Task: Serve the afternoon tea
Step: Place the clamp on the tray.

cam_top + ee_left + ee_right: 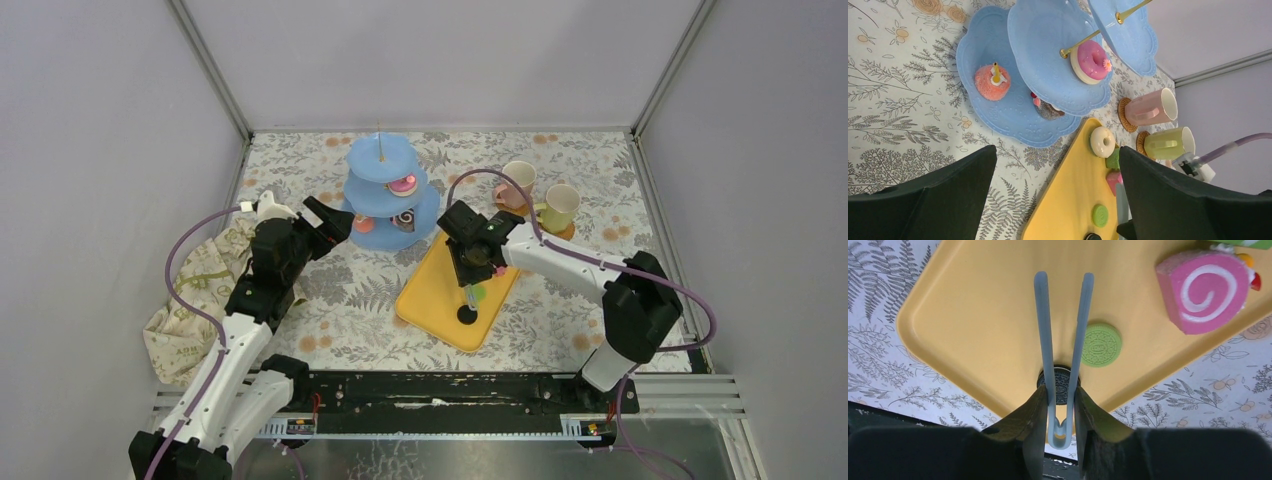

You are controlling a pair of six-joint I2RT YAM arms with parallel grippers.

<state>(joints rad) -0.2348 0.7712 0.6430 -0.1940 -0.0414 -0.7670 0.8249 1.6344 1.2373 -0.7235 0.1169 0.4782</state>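
Observation:
The light-blue three-tier stand holds a pink donut, an orange pastry and a brown pastry. My left gripper is open and empty just left of the stand. My right gripper is shut on pale blue tongs above the yellow tray. The tongs' arms hang over a black cookie without closing on it. A green cookie and a pink roll lie beside it. The pink mug and pale green mug stand at the back right.
A white donut and a green square pastry lie at the tray's far end. A beige cloth is bunched at the left edge. Both mugs sit on brown coasters. Grey walls enclose the floral tablecloth.

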